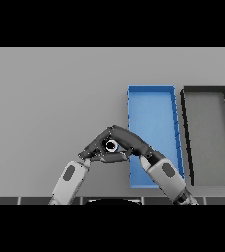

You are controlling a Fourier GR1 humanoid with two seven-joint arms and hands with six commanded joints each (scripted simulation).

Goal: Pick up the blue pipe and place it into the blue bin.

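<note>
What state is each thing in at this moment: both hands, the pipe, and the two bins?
left hand: over the table, fingertips meeting the right hand; grip unclear.
right hand: beside the blue bin's left edge, fingers at the pipe; grip unclear.
blue pipe: between the two hands, only its round end showing, not yet in a bin.
blue bin: on the table, nothing visible inside.
dark bin: right of the blue bin, nothing visible inside.

Single head view, looking steeply down from above, grey table (45, 98) filling frame
</note>
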